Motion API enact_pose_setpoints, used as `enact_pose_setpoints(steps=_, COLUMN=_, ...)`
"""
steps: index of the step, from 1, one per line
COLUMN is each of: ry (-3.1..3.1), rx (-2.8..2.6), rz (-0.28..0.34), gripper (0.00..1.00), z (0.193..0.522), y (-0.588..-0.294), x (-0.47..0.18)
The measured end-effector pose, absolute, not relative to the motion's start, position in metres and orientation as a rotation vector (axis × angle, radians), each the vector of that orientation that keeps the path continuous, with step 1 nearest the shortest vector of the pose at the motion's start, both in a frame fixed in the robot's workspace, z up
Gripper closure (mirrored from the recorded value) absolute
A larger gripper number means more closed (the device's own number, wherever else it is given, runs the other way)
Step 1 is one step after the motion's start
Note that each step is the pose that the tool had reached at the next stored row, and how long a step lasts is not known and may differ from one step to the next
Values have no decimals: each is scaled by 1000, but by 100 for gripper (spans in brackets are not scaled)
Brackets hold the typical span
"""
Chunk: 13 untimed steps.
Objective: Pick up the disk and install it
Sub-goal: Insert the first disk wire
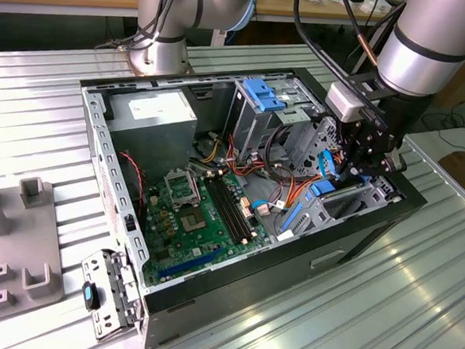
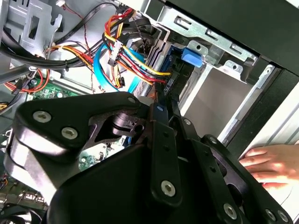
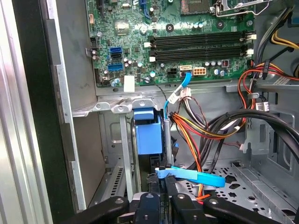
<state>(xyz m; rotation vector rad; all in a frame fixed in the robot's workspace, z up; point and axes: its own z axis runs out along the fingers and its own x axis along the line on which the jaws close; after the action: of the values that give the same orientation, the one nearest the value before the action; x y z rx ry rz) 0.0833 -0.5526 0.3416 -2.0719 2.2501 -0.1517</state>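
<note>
1. We see the gripper (image 1: 359, 163) down inside the open computer case (image 1: 232, 298), at the drive bay (image 1: 338, 199) on the exterior view's right.
2. Its fingers (image 3: 161, 184) are narrowed onto the disk (image 3: 148, 137), held edge-on.
3. The disk extends straight ahead of the fingertips, long axis pointing into the bay's slot, partly seated between metal walls.
4. A person's hand (image 2: 271, 163) rests outside the case.
</note>
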Motion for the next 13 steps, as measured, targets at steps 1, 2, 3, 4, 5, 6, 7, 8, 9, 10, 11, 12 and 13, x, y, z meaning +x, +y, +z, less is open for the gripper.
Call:
enact_pose_setpoints(steps=1, ry=2250, rx=-2072, rz=-152, gripper=84, z=342, y=-553, x=83)
enact_pose_setpoints(steps=2, ry=2250, rx=-2072, rz=-152, gripper=84, z=342, y=-553, x=83)
enact_pose_setpoints(steps=3, ry=2251, rx=-2072, rz=-151, gripper=84, z=341, y=-553, x=83)
enact_pose_setpoints(steps=4, ry=2251, rx=-2073, rz=-150, gripper=84, z=341, y=-553, x=83)
enact_pose_setpoints(steps=5, ry=2251, rx=-2073, rz=-151, gripper=84, z=340, y=-553, x=83)
enact_pose_setpoints(steps=6, ry=2257, rx=-2079, rz=-141, gripper=84, z=340, y=-553, x=84)
enact_pose_setpoints(steps=7, ry=2272, rx=-2093, rz=-115, gripper=84, z=340, y=-553, x=83)
enact_pose_setpoints(steps=8, ry=2275, rx=-2096, rz=-109, gripper=84, z=340, y=-553, x=83)
enact_pose_setpoints(steps=9, ry=2275, rx=-2096, rz=-109, gripper=84, z=340, y=-553, x=83)
enact_pose_setpoints(steps=10, ry=2275, rx=-2096, rz=-108, gripper=84, z=340, y=-553, x=83)
enact_pose_setpoints(steps=11, ry=2275, rx=-2096, rz=-108, gripper=84, z=340, y=-553, x=83)
enact_pose_setpoints(steps=12, ry=2275, rx=-2096, rz=-108, gripper=84, z=340, y=-553, x=83)
enact_pose_setpoints(steps=13, ry=2275, rx=-2096, rz=-108, gripper=84, z=340, y=-553, x=83)
